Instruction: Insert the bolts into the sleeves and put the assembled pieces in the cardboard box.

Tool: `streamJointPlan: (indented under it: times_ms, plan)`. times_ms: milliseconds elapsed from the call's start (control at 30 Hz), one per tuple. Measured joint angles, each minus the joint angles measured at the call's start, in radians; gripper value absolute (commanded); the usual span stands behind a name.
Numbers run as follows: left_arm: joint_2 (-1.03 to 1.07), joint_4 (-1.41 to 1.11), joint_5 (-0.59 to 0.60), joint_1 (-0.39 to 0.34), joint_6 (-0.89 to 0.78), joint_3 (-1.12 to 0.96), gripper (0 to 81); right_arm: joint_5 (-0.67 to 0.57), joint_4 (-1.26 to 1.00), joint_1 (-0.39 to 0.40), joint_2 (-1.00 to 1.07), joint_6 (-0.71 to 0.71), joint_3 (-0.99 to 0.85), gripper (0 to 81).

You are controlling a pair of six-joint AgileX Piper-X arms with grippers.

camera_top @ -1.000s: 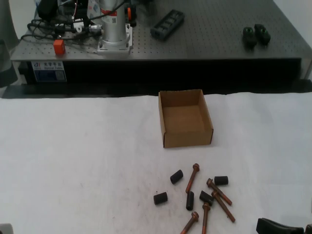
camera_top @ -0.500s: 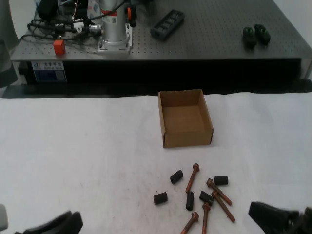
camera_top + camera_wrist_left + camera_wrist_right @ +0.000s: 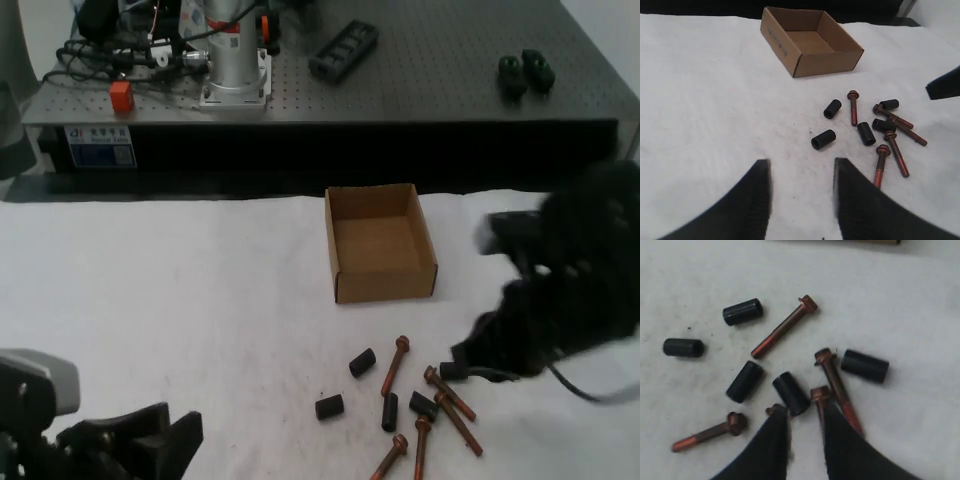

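Observation:
Several copper bolts (image 3: pixel 395 364) and short black sleeves (image 3: pixel 330 406) lie loose on the white cloth in front of the open cardboard box (image 3: pixel 380 243), which has nothing in it. My left gripper (image 3: pixel 801 170) is open, low over the cloth, short of the nearest sleeve (image 3: pixel 823 139); in the high view this left gripper (image 3: pixel 165 428) is at the bottom left. My right gripper (image 3: pixel 804 412) hangs over the pile, open by a narrow gap and holding nothing. A sleeve (image 3: pixel 790 392) and a bolt head (image 3: pixel 820 391) lie just past its tips. The right arm (image 3: pixel 570 290) is on the right.
A dark perforated bench (image 3: pixel 420 70) with a metal post, cables and small black parts stands behind the cloth. The cloth to the left of the box and pile is bare. The right gripper's tip (image 3: pixel 945 85) shows at the left wrist view's edge.
The left gripper has come in from the bottom left corner. The right arm has swung up from the bottom right corner to over the right side of the pile.

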Motion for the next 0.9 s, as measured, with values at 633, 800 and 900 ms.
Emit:
streamJointPlan:
  times_ms: [633,800,900]
  plan:
    - [0.083,-0.007,0.042,0.0,0.021,-0.02,30.2,0.201,0.236,0.082,0.411,-0.187,-0.327,19.2]
    - [0.083,-0.007,0.042,0.0,0.021,-0.02,30.2,0.204,0.24,0.088,0.418,-0.201,-0.327,19.2]
    - [0.083,-0.007,0.042,0.0,0.021,-0.02,30.2,0.211,0.24,0.098,0.425,-0.2,-0.33,19.2]
